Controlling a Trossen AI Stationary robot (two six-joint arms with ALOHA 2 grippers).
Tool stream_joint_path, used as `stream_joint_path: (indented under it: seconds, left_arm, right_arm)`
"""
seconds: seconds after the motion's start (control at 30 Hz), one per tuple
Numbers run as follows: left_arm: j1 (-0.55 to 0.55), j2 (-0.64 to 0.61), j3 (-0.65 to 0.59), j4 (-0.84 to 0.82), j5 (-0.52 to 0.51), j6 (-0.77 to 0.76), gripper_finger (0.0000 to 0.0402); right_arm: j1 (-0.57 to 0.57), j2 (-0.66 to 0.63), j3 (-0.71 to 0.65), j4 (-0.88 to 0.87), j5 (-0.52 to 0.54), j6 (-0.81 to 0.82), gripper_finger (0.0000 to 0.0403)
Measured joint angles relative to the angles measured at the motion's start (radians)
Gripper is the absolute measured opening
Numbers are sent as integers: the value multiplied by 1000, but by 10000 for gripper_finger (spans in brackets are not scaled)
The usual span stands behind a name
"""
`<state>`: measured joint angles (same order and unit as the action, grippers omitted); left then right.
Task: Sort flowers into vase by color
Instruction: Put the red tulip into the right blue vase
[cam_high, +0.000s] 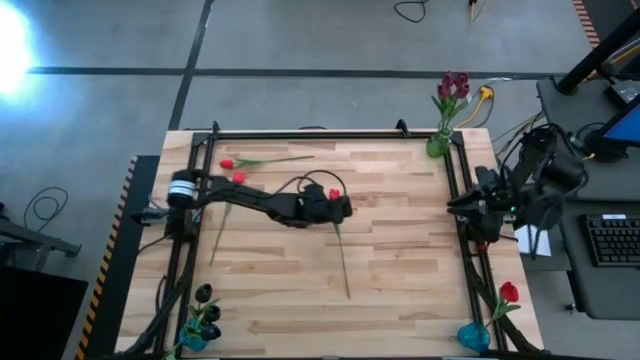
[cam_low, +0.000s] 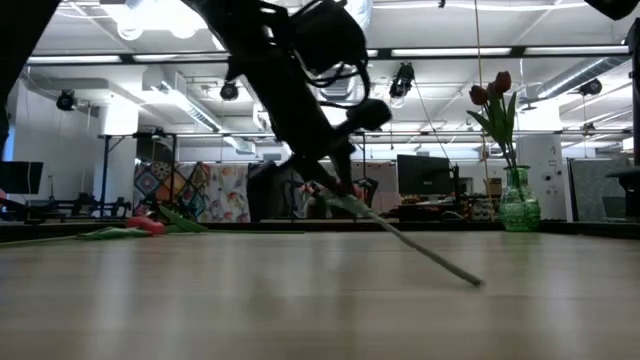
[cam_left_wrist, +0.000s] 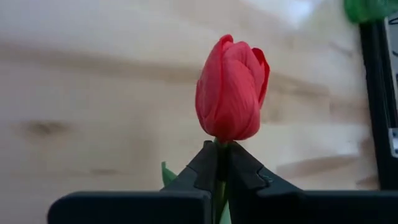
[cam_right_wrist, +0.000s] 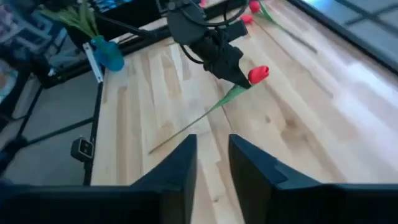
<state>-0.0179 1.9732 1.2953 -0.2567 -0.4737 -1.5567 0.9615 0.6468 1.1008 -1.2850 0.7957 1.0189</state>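
Left gripper (cam_high: 345, 207): over the middle of the table (cam_high: 400, 270), fingers (cam_left_wrist: 208, 165) pinched together on the stem of a red tulip (cam_left_wrist: 232, 88), right under the head.
Held tulip: red head sticking out just beyond the fingertips; the long green stem (cam_high: 342, 262) trails away from the gripper toward the near edge — in the low view its far end rests on the wood while the head end is lifted, so the flower hangs at a slant.
Right gripper (cam_right_wrist: 211, 163): at the right edge of the table, well apart from the left gripper, pointed at it across the boards; its two fingers (cam_right_wrist: 180, 163) stand a little apart with nothing between them.
Loose red flowers: two more lie flat on the table behind the left gripper, beside the left arm — one (cam_high: 228, 163) near the far-left corner, the other (cam_high: 239, 177) just beside the arm's forearm.
Green vase (cam_high: 438, 145): far-right corner, ahead of the left gripper and off to one side; holds dark maroon heads.
Blue vase, near right (cam_high: 474, 337): one red flower (cam_high: 509, 292) in it.
Blue vase, near left (cam_high: 193, 338): near-black heads (cam_high: 204, 293), well behind the left gripper.
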Motion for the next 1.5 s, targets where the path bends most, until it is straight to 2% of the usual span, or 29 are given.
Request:
stream_joint_path:
  seconds: [0.17, 0.4, 0.63, 0.77, 0.97, 1.1, 1.23, 1.33, 1.5]
  left_arm:
    - [22, 72, 60, -4, 108, -33, 28]
    - [25, 51, 96, -66, 196, 33, 121]
    - [22, -117, 130, -323, 230, 184, 231]
    - [21, -246, 130, -423, 234, 311, 267]
    - [22, -396, 115, -421, 233, 511, 274]
    - [18, -470, 110, -426, 223, 618, 272]
    - [-20, -540, 77, -500, 204, 641, 272]
    - [-66, -599, 26, -538, 146, 659, 272]
    - [-101, -690, -128, -450, 99, 653, 272]
  right_arm:
    - [0, 34, -52, 29, 14, 142, 140]
    - [-21, 51, -50, 39, 67, 358, 197]
    - [-112, 123, -72, 135, 15, 379, 212]
    - [-197, 208, -104, 296, -50, 333, 212]
    - [-365, 408, -133, 540, -250, 288, 212]
    - [-481, 561, -121, 616, -283, 288, 212]
    - [-603, 713, -91, 633, -335, 310, 212]
    - [-680, 799, -42, 643, -366, 308, 212]
    - [-770, 942, 34, 646, -458, 293, 212]
